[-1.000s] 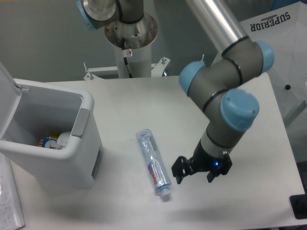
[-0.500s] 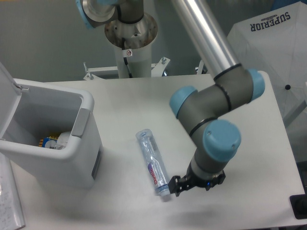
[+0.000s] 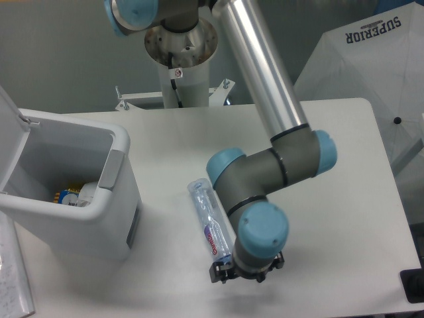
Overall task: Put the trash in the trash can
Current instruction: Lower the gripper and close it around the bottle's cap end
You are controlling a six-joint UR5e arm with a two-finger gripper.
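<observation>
Jaws point down at the cap end of the bottle, with the gripper partly hidden under the wrist; they are open. The clear bottle lies flat on the white counter. Well to its left stands the trash can, lid up, scraps visible inside.

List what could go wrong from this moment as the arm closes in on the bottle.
1. The gripper sits over the cap end of the bottle, which lies flat on the table. A grasp that far off centre could let it tilt or slip out.
2. The wrist partly hides the cap end; a finger could knock the round bottle and roll it.
3. The bin is well off to the side, so a weak grip risks a drop.
</observation>
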